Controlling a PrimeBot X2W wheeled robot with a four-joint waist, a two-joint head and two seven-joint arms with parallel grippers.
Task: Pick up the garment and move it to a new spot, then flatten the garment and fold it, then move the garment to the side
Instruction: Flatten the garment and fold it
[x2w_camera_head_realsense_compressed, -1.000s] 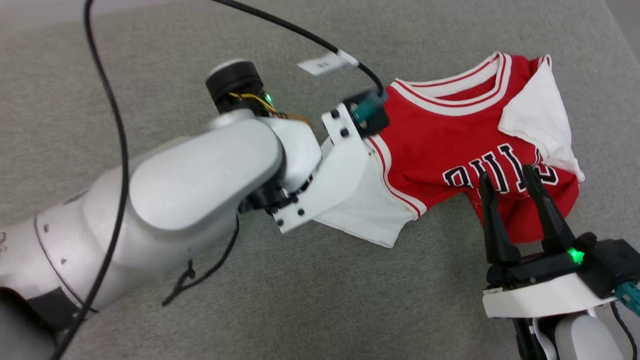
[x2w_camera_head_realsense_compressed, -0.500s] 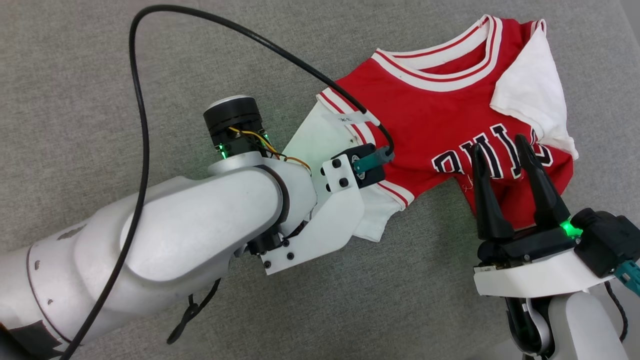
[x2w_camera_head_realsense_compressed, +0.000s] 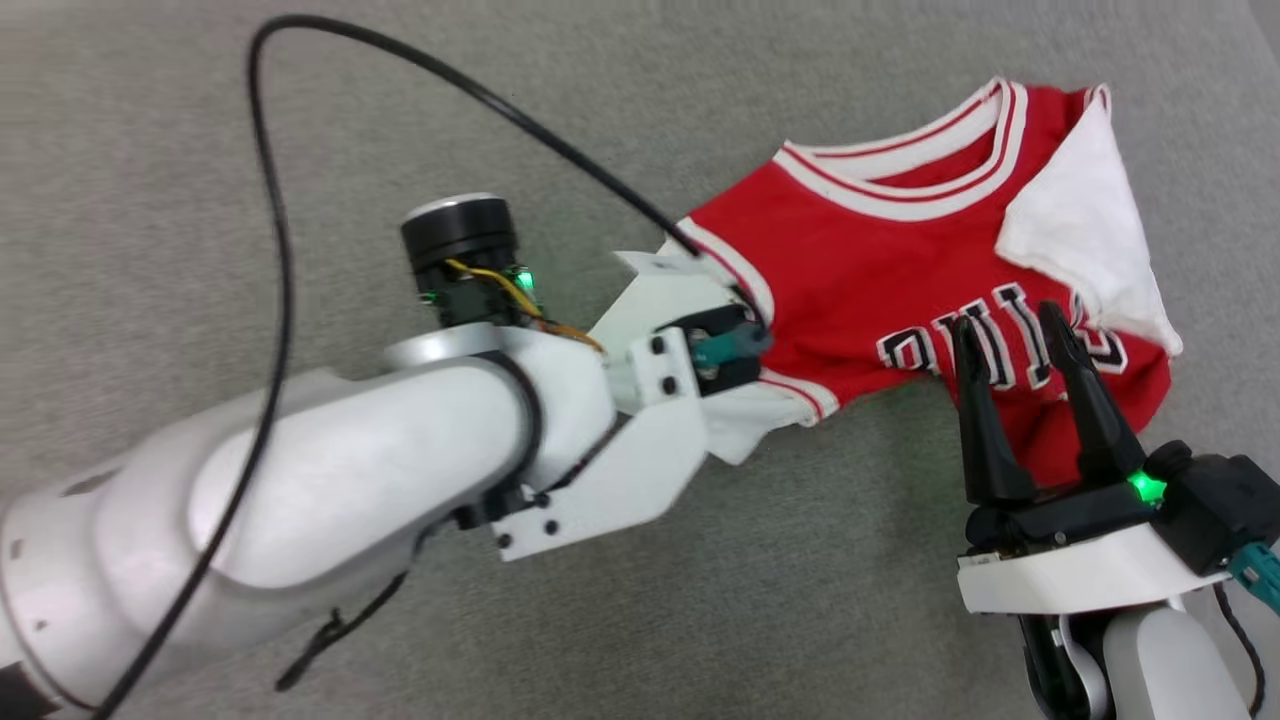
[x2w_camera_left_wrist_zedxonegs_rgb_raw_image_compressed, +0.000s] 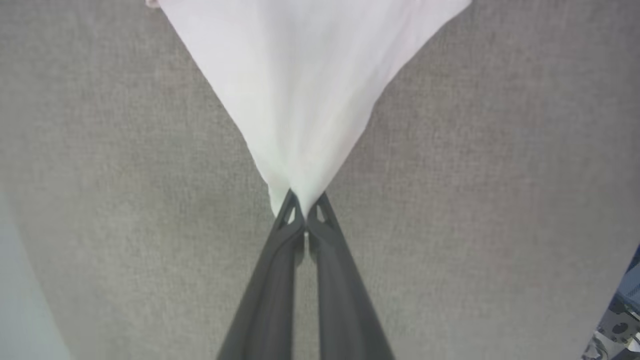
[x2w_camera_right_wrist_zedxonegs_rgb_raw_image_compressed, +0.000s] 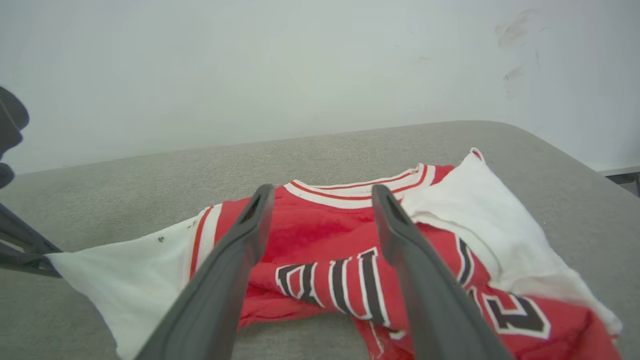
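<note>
Jersey T-shirt (x2w_camera_head_realsense_compressed: 860, 260): light, limp, prob. drapes. Left jaws clamped on its white sleeve (x2w_camera_left_wrist_zedxonegs_rgb_raw_image_compressed: 300, 100) tip; right jaws apart over lettering (x2w_camera_right_wrist_zedxonegs_rgb_raw_image_compressed: 345, 287). Grab hem next.

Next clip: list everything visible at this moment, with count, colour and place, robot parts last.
garment: one, red with white sleeves and striped trim, crumpled on the surface
surface: one, grey fabric, under everything
wall: one, white, behind the surface
cable: one, black, looping over the left arm
left arm: one, silver-white, reaching in from lower left
left gripper: one, dark fingers, shut on the garment's white sleeve
right gripper: one, dark fingers, open, by the garment's lettering
</note>
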